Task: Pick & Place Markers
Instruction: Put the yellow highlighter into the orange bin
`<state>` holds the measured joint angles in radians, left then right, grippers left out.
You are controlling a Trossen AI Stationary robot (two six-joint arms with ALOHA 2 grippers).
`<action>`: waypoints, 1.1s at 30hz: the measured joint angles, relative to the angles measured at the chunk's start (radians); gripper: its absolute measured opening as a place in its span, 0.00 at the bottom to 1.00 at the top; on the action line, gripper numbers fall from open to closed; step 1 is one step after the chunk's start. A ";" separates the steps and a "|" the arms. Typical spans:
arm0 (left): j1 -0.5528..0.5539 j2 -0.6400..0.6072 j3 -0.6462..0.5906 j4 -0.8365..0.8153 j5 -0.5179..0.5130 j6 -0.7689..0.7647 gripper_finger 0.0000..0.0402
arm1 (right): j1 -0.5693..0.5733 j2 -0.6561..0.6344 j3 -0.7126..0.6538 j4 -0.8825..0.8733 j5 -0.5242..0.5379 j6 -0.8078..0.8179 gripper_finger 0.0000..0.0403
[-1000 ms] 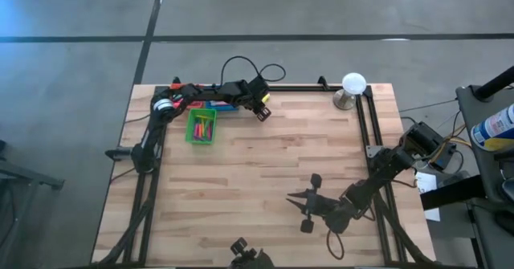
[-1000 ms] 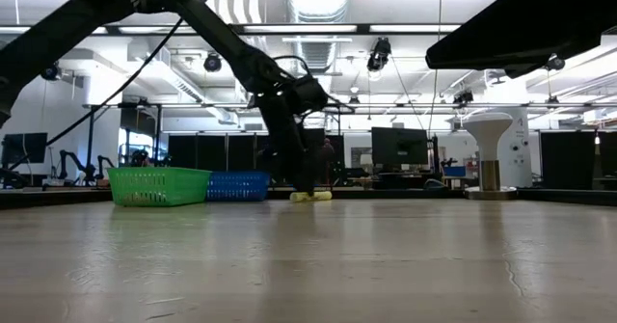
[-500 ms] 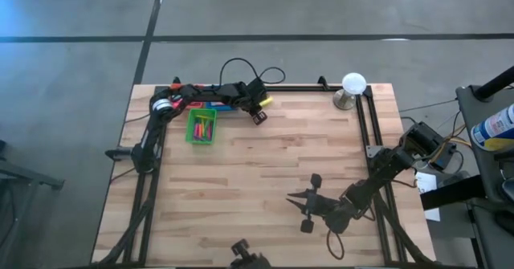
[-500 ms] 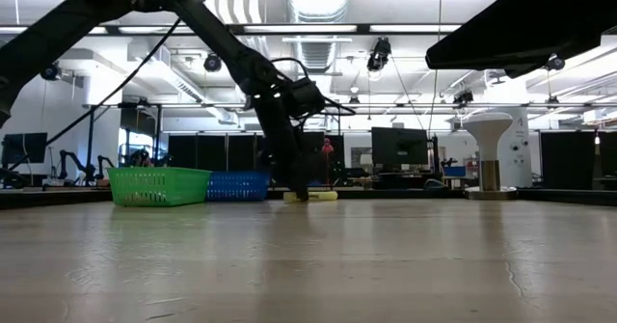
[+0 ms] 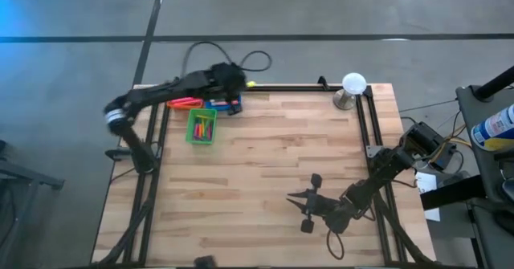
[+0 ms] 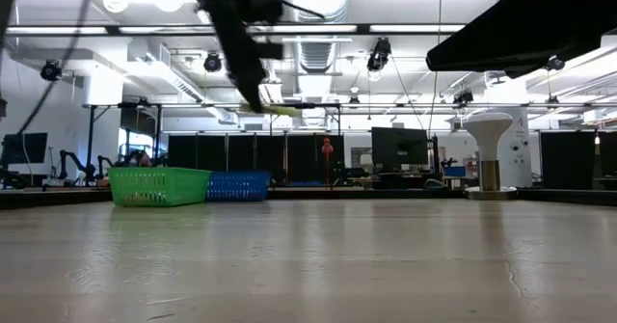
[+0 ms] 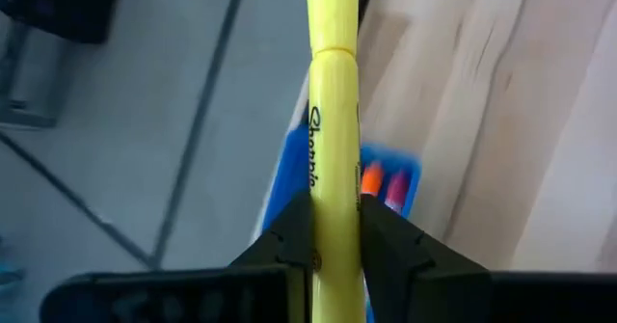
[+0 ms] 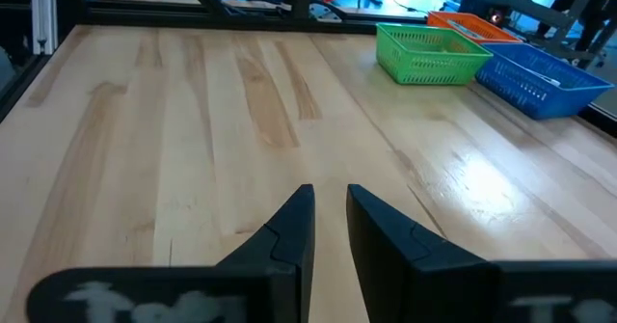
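My left gripper [image 7: 335, 228] is raised over the table's far left corner [image 5: 237, 83] and is shut on a yellow marker [image 7: 334, 121], high above the wood in the low view [image 6: 277, 110]. Below it stands the blue bin [image 7: 388, 159] with an orange and a purple marker inside. The green bin [image 5: 201, 127] holds several markers. A red bin [image 5: 185, 103] sits by the blue bin [image 5: 225, 105]. My right gripper [image 8: 330, 222] waits raised near the table's front right [image 5: 309, 207], with a narrow gap between its fingers and nothing in it. My left gripper pinches the yellow marker's barrel [image 7: 334, 207] between its two fingers [image 7: 294, 236]. The marker runs along the fingers and sticks out past their tips, capped end [image 7: 333, 14] foremost. It is lifted clear of the table, almost level in the low view.
A white lamp-like stand [image 5: 351, 86] is at the far right corner. Black frame rails [image 5: 365, 124] run along the table's far, left and right sides. A cable [image 5: 241, 60] loops behind the far edge. Bare wood [image 5: 265, 156] fills the table's middle.
My left gripper has risen from the table near the far edge with the yellow marker, which lay on the wood before and now hangs clear. It has gone toward the far left corner, over the blue bin, and has rolled.
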<state>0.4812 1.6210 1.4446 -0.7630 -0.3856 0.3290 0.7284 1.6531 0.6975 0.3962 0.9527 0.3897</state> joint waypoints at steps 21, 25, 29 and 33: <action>0.328 -0.606 -0.857 0.410 -0.119 0.424 0.13 | -0.001 0.005 0.000 0.003 0.002 0.000 0.15; 0.335 -0.564 -0.880 0.448 -0.152 0.480 0.13 | -0.001 0.005 0.000 0.002 0.002 -0.001 0.15; 0.346 -0.516 -0.862 0.472 -0.170 0.477 0.13 | -0.001 0.006 0.000 0.002 0.002 -0.004 0.15; 0.361 -0.453 -0.857 0.494 -0.171 0.473 0.13 | -0.001 0.006 0.000 0.001 0.002 -0.004 0.15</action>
<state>0.8421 1.1681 0.5878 -0.2694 -0.5568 0.8021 0.7277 1.6588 0.6971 0.3976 0.9546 0.3857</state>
